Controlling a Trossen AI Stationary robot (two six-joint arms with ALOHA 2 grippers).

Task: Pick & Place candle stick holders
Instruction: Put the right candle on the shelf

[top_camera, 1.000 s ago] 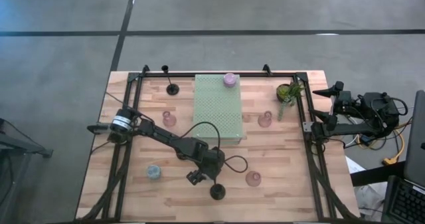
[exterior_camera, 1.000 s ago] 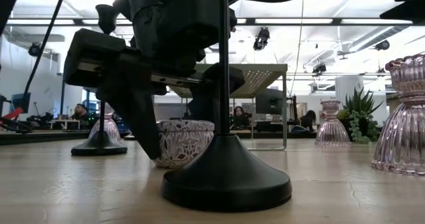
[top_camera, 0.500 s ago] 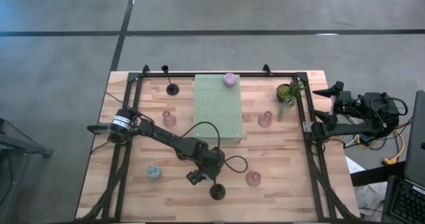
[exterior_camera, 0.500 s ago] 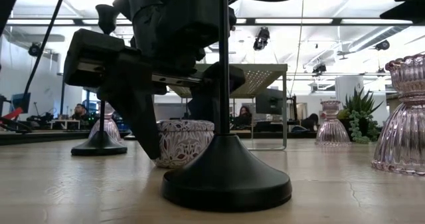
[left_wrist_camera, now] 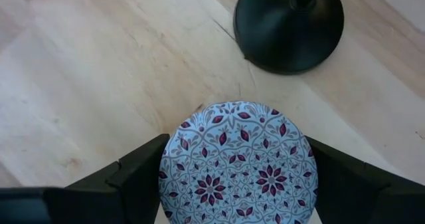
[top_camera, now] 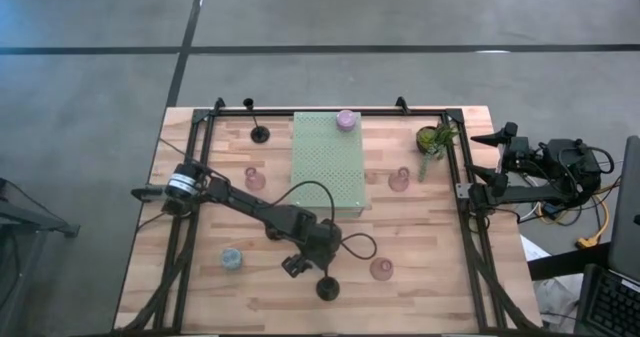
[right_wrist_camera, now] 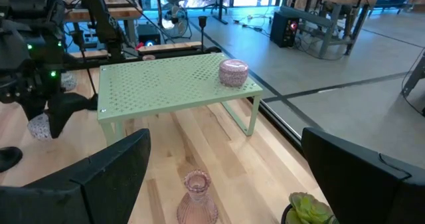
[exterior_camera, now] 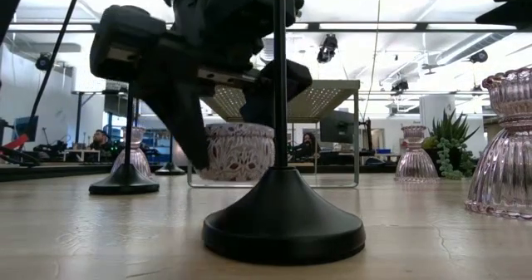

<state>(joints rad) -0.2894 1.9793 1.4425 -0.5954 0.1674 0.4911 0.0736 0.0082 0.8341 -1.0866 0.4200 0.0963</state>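
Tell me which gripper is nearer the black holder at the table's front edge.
Left. The left gripper, shut on the patterned round holder, is right beside the black holder. The right gripper waits open past the table's right edge, far away.

Perforated stand (top_camera: 327, 162) at table (top_camera: 200, 297) ctr-rear, round holder (top_camera: 346, 119) on it; plant (top_camera: 435, 140) to its right; stemmed holder (top_camera: 327, 288) at front edge.

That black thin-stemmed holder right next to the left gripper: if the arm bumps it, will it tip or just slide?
The black thin-stemmed holder has a wide, domed base on the table, so a low nudge probably slides it. Its tall, thin stem gives leverage; a high bump could tip it. The left gripper, holding the patterned round holder, hangs close.
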